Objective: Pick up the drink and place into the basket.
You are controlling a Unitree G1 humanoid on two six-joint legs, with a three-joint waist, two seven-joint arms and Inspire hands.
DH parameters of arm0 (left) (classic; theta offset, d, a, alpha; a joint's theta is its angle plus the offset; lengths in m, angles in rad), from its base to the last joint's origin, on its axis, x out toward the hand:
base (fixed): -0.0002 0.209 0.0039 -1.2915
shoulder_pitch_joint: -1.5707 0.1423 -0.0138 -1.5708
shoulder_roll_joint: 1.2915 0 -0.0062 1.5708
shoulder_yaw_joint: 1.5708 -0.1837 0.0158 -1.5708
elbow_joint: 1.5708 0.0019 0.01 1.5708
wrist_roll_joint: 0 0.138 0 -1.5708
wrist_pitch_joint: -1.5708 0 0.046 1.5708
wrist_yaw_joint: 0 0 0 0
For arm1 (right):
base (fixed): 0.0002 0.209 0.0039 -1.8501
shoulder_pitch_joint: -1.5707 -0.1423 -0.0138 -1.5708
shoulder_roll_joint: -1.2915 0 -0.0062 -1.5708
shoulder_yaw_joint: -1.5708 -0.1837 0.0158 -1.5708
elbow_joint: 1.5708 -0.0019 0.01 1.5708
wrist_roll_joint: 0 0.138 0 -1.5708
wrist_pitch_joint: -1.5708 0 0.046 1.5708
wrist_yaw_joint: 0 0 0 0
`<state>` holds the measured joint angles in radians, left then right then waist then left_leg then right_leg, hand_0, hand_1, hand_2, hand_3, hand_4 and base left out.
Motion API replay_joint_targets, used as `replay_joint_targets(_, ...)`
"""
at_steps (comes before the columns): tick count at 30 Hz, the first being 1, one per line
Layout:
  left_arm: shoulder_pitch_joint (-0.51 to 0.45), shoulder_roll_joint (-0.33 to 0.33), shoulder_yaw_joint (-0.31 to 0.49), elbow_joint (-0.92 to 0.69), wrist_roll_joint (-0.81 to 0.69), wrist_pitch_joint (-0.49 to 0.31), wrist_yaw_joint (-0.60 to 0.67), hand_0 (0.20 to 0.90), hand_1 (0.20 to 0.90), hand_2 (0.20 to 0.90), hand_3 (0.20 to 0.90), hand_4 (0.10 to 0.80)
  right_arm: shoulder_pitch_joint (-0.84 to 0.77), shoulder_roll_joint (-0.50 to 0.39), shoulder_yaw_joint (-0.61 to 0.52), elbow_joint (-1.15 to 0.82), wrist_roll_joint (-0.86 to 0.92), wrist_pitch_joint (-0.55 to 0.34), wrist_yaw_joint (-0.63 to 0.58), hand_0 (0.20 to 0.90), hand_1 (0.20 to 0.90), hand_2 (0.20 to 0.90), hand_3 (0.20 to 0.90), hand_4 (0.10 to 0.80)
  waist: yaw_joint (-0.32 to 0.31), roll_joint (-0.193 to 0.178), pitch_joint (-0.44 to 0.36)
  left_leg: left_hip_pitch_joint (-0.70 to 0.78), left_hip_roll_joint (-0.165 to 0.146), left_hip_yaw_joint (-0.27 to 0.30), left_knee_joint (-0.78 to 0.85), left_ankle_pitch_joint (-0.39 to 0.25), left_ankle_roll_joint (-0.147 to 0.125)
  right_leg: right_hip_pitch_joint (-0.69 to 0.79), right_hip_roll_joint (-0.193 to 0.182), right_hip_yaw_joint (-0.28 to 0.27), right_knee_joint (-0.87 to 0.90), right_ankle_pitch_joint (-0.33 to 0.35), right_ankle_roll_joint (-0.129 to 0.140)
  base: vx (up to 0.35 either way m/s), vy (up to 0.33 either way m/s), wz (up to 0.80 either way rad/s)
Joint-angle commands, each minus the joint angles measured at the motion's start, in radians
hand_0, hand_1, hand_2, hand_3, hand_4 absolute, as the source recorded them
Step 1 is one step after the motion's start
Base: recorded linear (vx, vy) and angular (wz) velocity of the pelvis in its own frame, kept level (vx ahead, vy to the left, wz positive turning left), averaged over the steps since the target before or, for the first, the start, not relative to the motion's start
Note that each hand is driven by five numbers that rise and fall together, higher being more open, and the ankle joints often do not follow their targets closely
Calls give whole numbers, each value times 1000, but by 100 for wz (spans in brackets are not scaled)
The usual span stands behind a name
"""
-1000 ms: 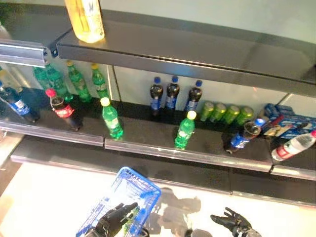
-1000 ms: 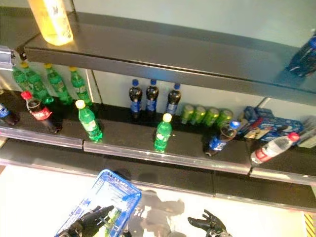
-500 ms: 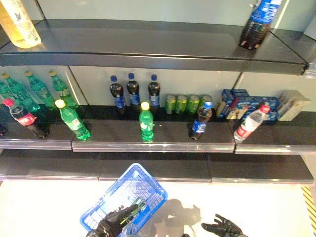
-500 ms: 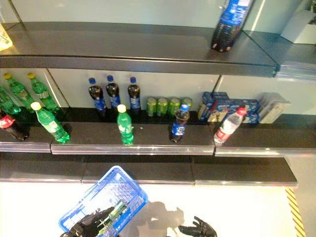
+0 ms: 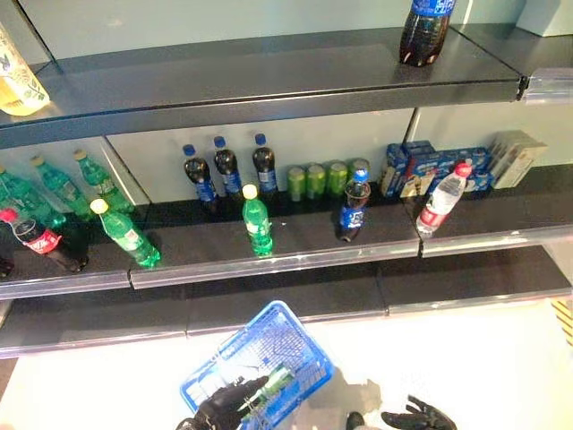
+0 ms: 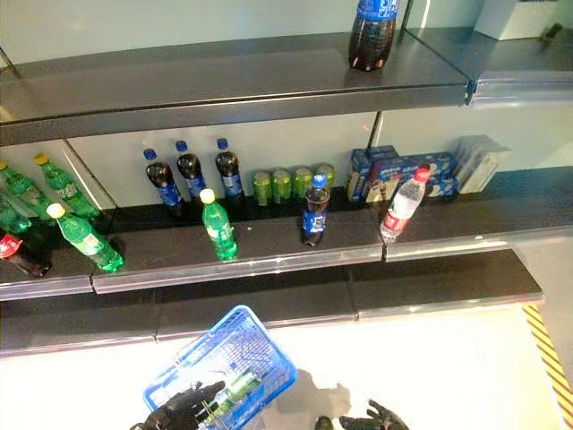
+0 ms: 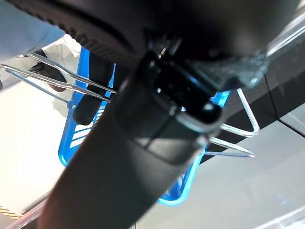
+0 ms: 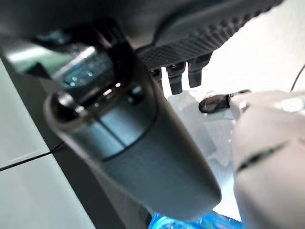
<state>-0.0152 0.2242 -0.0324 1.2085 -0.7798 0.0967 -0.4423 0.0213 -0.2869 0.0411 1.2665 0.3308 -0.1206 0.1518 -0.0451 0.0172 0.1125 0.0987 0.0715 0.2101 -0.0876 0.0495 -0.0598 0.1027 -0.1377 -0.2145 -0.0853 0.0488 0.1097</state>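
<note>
Left eye view, lower centre: a green bottle (image 5: 269,391) already lies on its side inside the blue basket (image 5: 304,345), so the drink looks placed. Left hand (image 5: 226,408) sits at the basket's near rim, fingers curled round the wire handle (image 7: 62,81) per left wrist view. Right hand (image 5: 417,417) at bottom right, low over the floor, fingers spread loose, holding nothing. Judgement: a small plastic bottle, light, smooth and a bit slippery, gives slightly under squeeze; best taken round the mid body, not the cap. Middle of frame: shelf (image 5: 286,260) with more green bottles (image 5: 257,224), dark cola bottles (image 5: 226,166), green cans (image 5: 322,179), a water bottle (image 5: 439,197). Upper shelf carries one big cola bottle (image 5: 424,27).
</note>
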Motion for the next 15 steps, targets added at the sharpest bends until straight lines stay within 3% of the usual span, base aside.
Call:
replay_joint_targets(1,-53,56,7,3,-4,-63,-120,300,300,300,200,100,-50,-17,-4,14,23,-48,1,900,900,900,900,800,11,-7,-31,2,-64,-41,0,-56,17,-15,45,-11,99,-60,0,-3,36,-4)
replay_joint_targets(6,-51,67,-3,17,22,-65,-147,300,300,300,200,100,-41,-10,-4,2,56,-41,-12,900,900,900,900,800,-13,-15,-36,12,-73,-4,0,-69,30,-29,41,-5,99,-45,11,-8,59,-6)
replay_joint_targets(10,-54,68,-5,15,17,-67,-150,300,300,300,200,100,-18,2,-23,17,29,-51,-15,900,900,900,900,800,-38,-23,-33,25,-75,56,0,-79,38,-59,16,-20,109,-10,42,-9,-24,-49)
replay_joint_targets(11,-52,72,12,9,8,-75,-142,300,300,300,200,100,-10,6,-33,21,2,-59,-4,900,900,900,900,800,-33,-24,-22,38,-61,113,0,-84,35,-78,-19,-92,142,7,66,-65,-134,-105)
replay_joint_targets(13,-46,80,30,-3,16,-83,-150,300,300,300,200,100,-9,7,-41,22,-4,-66,6,900,900,900,900,800,-19,-25,-15,47,-39,189,0,-86,31,-109,-62,-196,173,32,89,-89,-224,-160)
replay_joint_targets(14,-46,86,35,-7,8,-87,-146,300,300,300,200,100,-11,5,-46,23,-12,-67,13,900,900,900,900,800,-17,-22,-16,59,-29,209,0,-103,25,-112,-71,-228,181,23,105,-51,-259,-170)
replay_joint_targets(15,-48,90,40,-12,8,-84,-144,300,300,300,200,100,-12,3,-49,24,-15,-64,18,900,900,900,900,800,-13,-22,-15,63,-20,233,0,-102,21,-113,-72,-256,173,19,100,-11,-251,-156)
